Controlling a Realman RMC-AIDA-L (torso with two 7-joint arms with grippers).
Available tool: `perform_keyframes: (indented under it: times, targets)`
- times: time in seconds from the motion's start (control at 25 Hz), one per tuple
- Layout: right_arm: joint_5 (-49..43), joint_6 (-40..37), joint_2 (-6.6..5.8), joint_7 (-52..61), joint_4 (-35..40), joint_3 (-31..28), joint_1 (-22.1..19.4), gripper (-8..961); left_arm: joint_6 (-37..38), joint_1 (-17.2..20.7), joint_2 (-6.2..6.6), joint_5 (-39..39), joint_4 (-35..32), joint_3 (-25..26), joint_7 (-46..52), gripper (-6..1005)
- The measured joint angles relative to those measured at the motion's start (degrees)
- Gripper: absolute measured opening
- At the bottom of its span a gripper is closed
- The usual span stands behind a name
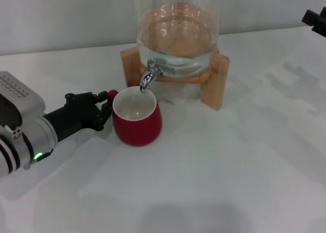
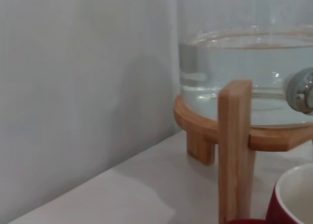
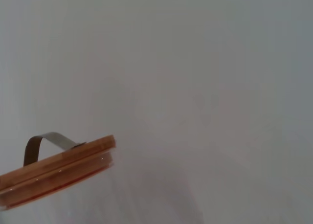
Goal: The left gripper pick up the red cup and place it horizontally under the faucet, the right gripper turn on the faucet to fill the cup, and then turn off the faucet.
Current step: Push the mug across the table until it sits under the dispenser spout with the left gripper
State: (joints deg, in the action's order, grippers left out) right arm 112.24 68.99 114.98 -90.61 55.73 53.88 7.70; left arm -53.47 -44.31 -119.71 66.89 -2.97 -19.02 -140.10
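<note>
On the white worktop, nearest, the black two-fingered left end effector clasps the handle of the upright dark-red ceramic cup, under the chrome faucet. Behind, the glass jar on a wooden stand. Far right, the right end effector, cut off; no writing legible.

dark-red cup, white inside; chrome faucet; black left gripper.
</note>
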Motion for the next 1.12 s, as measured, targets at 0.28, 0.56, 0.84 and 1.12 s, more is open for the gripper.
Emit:
perform_keyframes:
  times: [0.28,0.56,0.84,1.12]
  targets:
    - [-0.1,0.1,-0.01,0.0,0.0,-0.3,0.2,722,-0.2,1.1,0.00,0.1,0.3,0.0,-0.2,236]
    - [-0.1,0.1,-0.02,0.0,-0.1,-0.3,0.2,722,-3.1,2.8,0.00,0.4,-0.1,0.3,-0.1,236]
    - [-0.1,0.1,-0.02,0.0,-0.2,-0.3,0.3,722,-6.5,5.0,0.11,1.1,-0.3,0.2,-0.2,235]
    - [-0.1,0.2,-0.02,0.2,-0.2,-0.3,0.3,722,-11.4,7.9,0.26,0.8,-1.4,0.0,-0.4,236]
